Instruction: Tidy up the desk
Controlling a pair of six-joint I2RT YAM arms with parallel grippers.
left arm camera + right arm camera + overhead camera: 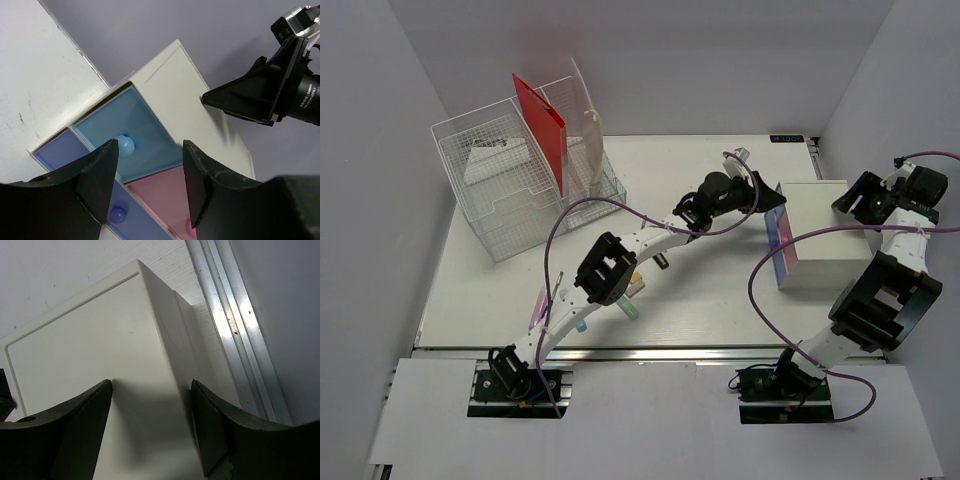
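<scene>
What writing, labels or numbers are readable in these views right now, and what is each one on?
Nothing reads clearly.
Camera lens: white lettering, too small and blurred to read.
Dark label at the far edge of the desk: too small to read.
Paper in the wire basket: dark print, unreadable.
No other writing shows.

Desk: white, rectangular, flat, with a silver rail along its front edge. Far left: wire-mesh file organizer, standing upright. Right side: white drawer box, well apart from the organizer, its coloured drawer fronts facing left. Front left-centre, near the rail: a pink flat item, a mint piece and a yellow piece, all partly hidden; identity undetermined.
</scene>
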